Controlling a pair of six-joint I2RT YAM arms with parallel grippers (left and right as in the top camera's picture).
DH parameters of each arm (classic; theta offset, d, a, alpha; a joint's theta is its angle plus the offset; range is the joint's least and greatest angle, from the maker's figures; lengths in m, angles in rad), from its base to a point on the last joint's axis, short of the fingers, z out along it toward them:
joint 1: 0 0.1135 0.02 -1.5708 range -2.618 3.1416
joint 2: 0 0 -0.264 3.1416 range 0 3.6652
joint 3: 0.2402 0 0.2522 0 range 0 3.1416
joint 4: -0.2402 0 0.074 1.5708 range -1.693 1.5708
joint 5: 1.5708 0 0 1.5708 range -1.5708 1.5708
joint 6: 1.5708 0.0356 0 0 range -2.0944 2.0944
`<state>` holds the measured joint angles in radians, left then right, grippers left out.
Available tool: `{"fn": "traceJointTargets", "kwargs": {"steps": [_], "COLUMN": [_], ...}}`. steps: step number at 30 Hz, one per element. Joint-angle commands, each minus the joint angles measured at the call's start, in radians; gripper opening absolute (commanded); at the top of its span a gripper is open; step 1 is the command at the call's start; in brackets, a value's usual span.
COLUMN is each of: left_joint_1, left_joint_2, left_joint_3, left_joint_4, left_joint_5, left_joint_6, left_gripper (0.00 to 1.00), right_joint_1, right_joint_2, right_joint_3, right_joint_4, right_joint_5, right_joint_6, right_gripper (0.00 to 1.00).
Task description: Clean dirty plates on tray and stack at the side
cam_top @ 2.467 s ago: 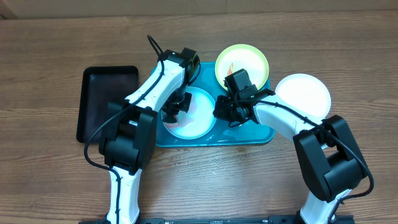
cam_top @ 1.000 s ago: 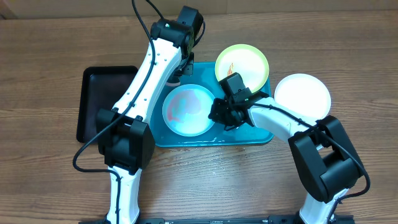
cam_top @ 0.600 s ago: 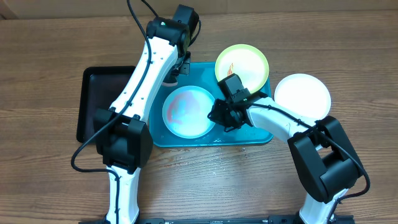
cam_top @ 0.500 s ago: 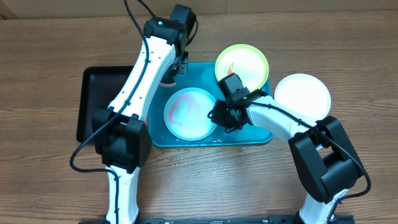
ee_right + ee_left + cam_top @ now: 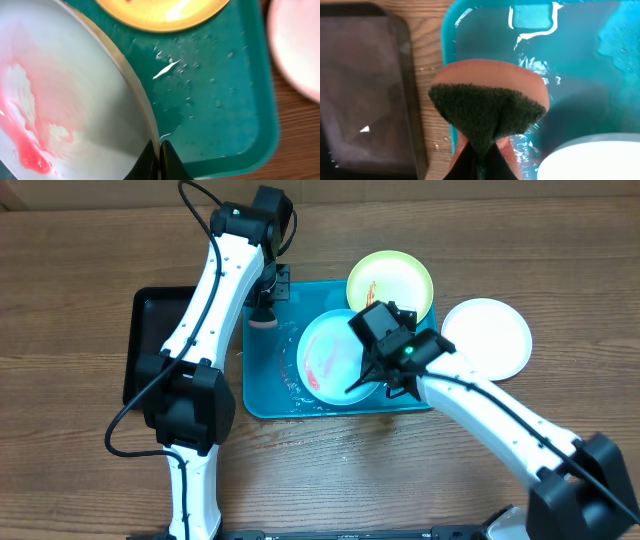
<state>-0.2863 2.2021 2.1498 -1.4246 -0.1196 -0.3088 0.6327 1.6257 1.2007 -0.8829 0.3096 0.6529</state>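
Contact between sponge [image 5: 487, 107] and mint-blue plate [image 5: 328, 358] is gone: the left jaws, pinching the sponge, now sit back at the far left corner of the tray [image 5: 262, 398], while the right jaws clamp the plate's rim and tip it up, shifted right over the tray. Red smear remains, so 1 more wipe looks needed before stacking by the white plate [image 5: 487, 335].

A red smear [image 5: 26, 150] is seen on the pale mint-blue plate [image 5: 75, 95] gripped in the right pincer [image 5: 159, 159]. Beyond that pincer, a yellow-green plate [image 5: 160, 11] is streaked orange-red. The tray [image 5: 215, 105] beneath is turquoise; the left pincer's [image 5: 479, 166] sponge [image 5: 487, 107] is terracotta, faced dark green.
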Motion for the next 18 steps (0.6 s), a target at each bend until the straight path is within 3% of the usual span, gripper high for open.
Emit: {"fn": "traceJointTargets", "kwargs": {"steps": [1, 18], "left_joint_1": [-0.001, -0.001], "left_joint_2": [-0.005, -0.005], "left_joint_3": [0.023, 0.023], "left_joint_4": [-0.011, -0.018], "left_joint_5": [0.064, 0.066], "left_joint_6": [0.025, 0.025], "left_gripper": [0.04, 0.04], "right_joint_1": [0.051, 0.307], "right_joint_2": [-0.049, -0.072], "right_joint_3": [0.026, 0.026], "right_joint_4": [-0.011, -0.047], "right_joint_5": [0.254, 0.93], "right_joint_6": [-0.007, -0.006], "right_gripper": [0.04, 0.04]}}
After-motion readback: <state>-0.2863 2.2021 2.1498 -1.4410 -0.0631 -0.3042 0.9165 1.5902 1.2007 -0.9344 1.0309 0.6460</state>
